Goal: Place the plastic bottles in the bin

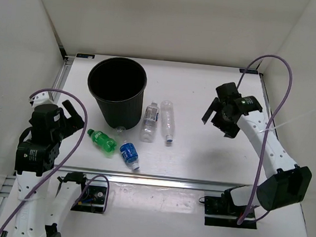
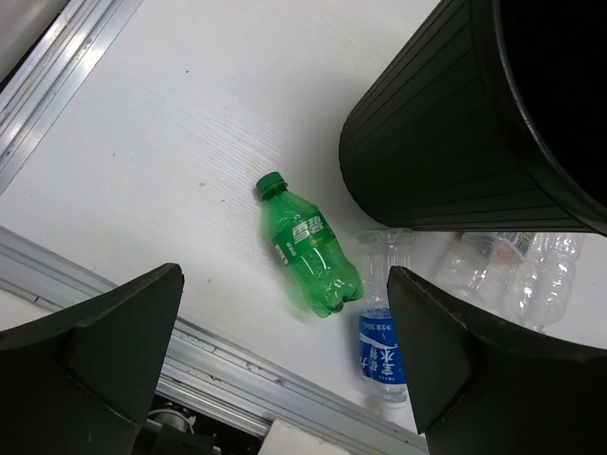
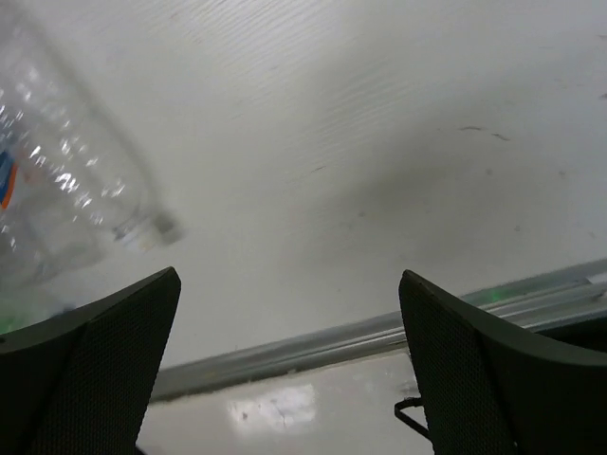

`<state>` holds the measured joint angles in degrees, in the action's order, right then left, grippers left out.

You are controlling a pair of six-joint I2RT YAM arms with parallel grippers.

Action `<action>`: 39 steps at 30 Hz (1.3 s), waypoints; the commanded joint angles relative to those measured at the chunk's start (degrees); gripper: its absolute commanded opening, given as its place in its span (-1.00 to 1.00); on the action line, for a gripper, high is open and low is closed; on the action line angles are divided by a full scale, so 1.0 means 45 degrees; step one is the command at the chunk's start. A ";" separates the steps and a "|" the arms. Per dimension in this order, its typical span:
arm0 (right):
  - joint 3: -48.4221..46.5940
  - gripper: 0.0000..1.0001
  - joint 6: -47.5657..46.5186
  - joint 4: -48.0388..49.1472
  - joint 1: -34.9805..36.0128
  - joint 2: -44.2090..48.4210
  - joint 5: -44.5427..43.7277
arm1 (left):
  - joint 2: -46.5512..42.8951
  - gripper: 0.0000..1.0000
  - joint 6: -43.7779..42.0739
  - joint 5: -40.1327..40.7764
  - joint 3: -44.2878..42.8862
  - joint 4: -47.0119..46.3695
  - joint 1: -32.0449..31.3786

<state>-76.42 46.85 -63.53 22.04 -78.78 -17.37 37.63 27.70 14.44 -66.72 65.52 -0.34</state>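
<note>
While both arms hang above the white table (image 1: 199, 156) with nothing between their fingers, the left gripper (image 1: 71, 116) and the right gripper (image 1: 218, 119) each have their jaws spread wide. All four bottles lie on their sides outside the upright black bin (image 1: 116, 89): the green bottle (image 1: 101, 141) and the blue-labelled bottle (image 1: 129, 154) just beside each other at its near foot, the labelled clear bottle (image 1: 150, 121) and the plain clear bottle (image 1: 168, 121) side by side to its right.
</note>
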 commanded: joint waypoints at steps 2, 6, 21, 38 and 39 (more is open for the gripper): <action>0.0342 0.98 -0.2982 0.2063 -0.0229 -0.0673 0.4513 | -0.0100 1.00 0.0172 0.0521 0.0372 0.0011 -0.0003; -0.0534 0.98 -0.4352 0.3213 -0.0018 -0.2334 0.7782 | -0.0217 1.00 0.0036 0.0796 0.0489 0.0187 -0.0003; -0.4793 0.98 -0.4591 0.4057 0.0219 -0.8289 0.8018 | -0.0744 1.00 0.0035 0.0522 0.0510 0.0615 -0.0003; -0.6904 0.95 -0.4788 0.4059 0.0609 -1.2218 0.9523 | -0.0238 1.00 0.0172 0.0503 0.0510 0.1300 -0.0003; -0.6904 0.91 -0.4786 0.4059 0.0609 -1.2219 0.9658 | -0.0237 1.00 0.0172 0.0503 0.0510 0.1300 -0.0003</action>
<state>-106.48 26.17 -44.93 24.86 -131.87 25.30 35.42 28.34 17.12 -63.96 70.78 -0.34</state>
